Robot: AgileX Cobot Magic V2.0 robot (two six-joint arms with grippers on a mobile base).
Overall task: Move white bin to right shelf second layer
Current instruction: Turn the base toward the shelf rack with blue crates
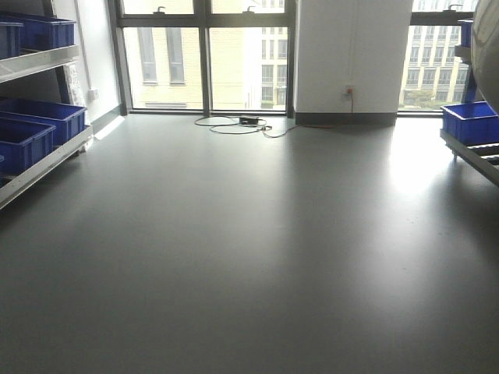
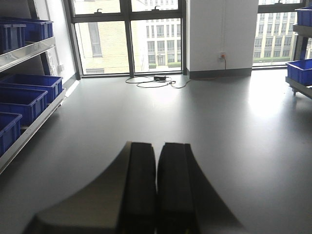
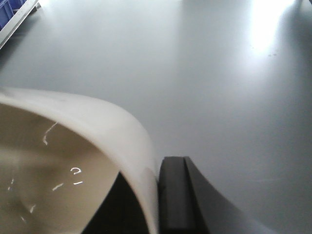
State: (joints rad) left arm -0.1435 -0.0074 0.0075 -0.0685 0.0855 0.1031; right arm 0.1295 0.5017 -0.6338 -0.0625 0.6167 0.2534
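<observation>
— What was the right claw [image 3: 153, 197] doing?

— It was clamped on the wall of the white bin [image 3: 73, 126]. One dark finger pressed the outside of the rim, and the other sat inside the tub, in shadow.

— And the left claw [image 2: 157, 190]?

— Its two fingers [image 2: 141, 185] were pressed together with nothing between them, pointing out over the floor [image 2: 219, 126].

— Where was the bin, then?

— Held up in the air by the right claw, mouth towards the wrist camera, with bare grey floor beyond its rim. In the front view only a curved slice of its side showed at the top right edge.

— Was it near the right shelf [image 1: 470, 152]?

— In that view it appeared above a blue crate [image 1: 470, 122] standing on one level of the shelf, with dark rollers just visible beside the crate. I could not tell how far apart the bin and the shelf were.

— Anything else around?

— More blue crates [image 1: 39, 125] stood on the left shelf [image 1: 43, 160], and a cable [image 1: 234, 125] lay coiled on the floor below the windows [image 1: 242, 62].
</observation>
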